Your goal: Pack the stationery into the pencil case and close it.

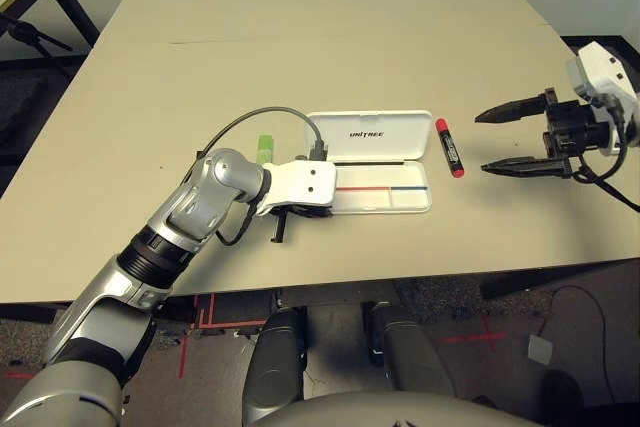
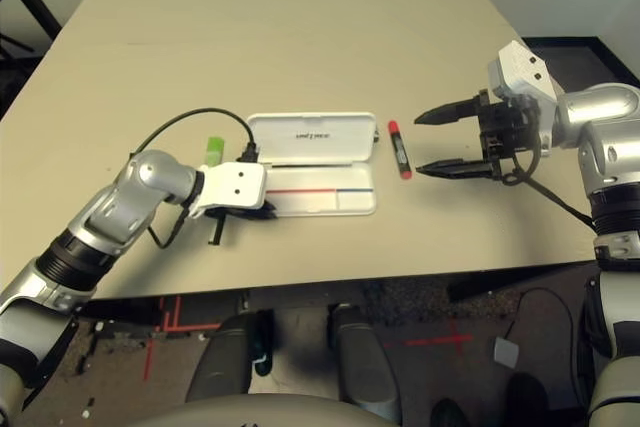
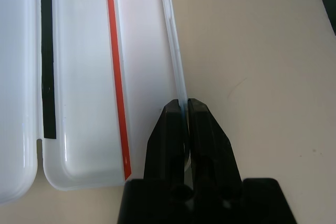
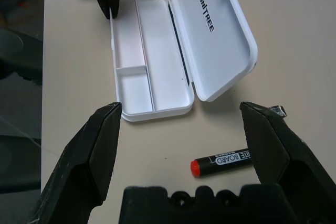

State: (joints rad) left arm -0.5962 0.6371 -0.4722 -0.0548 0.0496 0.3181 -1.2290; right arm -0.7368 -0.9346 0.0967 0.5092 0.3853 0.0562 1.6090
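Two views from the head: pencil case (image 1: 370,147) lying open mid-table, thin red-blue strip along its tray's divider. Red marker (image 1: 449,147) just beside the case's right end, parallel to that short edge. Light-green stick (image 1: 265,146) just off the case's left end, by the lid. Left gripper (image 1: 285,219) clamped onto the case's near wall at the left end, pinning the box. Right gripper (image 1: 482,142) spread wide, hovering right of the marker and clear of the case.

From the left wrist: fingertips (image 3: 173,116) pinched tight on the thin white rim, red stretch of the strip along the divider inside.

From the right wrist: black fingers (image 4: 100,140) splayed, marker (image 4: 220,161) lying crosswise between them on the side away from the case. Small dark piece (image 4: 277,110) just beside the lid's corner, too small to identify.

Judged as the marker pick-up. To do it well: keep the left clamp firm so the case cannot slide; lower the right gripper straight over the marker's middle, across the barrel, fingers straddling it before squeezing; avoid brushing the raised lid; lift level, then carry over the long compartment beside the divider and lay it down lengthwise rather than dropping it.
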